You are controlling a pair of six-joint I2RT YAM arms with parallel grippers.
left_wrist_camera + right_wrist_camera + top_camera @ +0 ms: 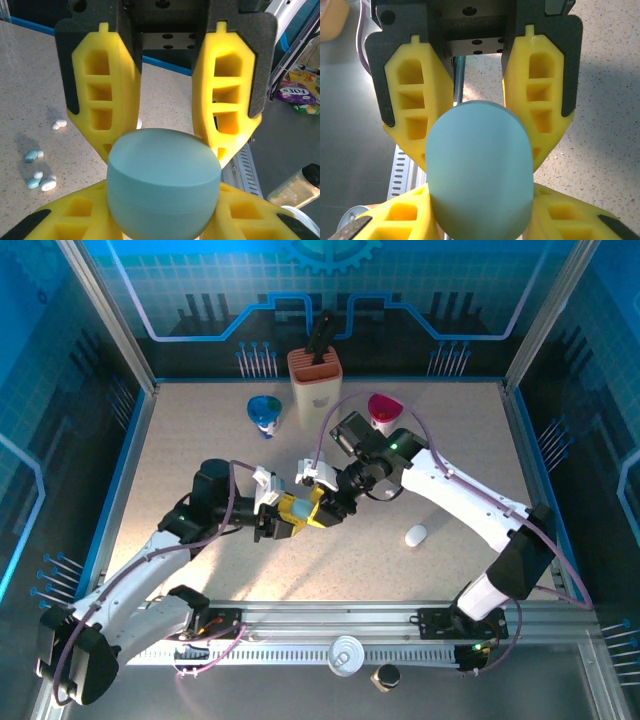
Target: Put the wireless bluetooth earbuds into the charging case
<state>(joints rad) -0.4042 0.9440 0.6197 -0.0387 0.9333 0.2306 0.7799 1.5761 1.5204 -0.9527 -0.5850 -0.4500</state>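
While the earbuds [60, 123] lie loose on the table [30, 70], both grippers meet on the charging case [164, 185].
The buds are tiny, glossy white and pale blue beads on the speckled beige top, well apart from the smooth, matte, pale teal pebble of a case. The left gripper [166, 155] has its latticed yellow fingers [100, 100] closed on the rounded sides; the right gripper [480, 155] flanks it too, though I cannot tell whether it presses.

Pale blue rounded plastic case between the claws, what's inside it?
Nothing shows: the pale blue rounded plastic case is shut, its lid hiding the inside. Tiny white and pale blue earbuds lie loose on the speckled table.
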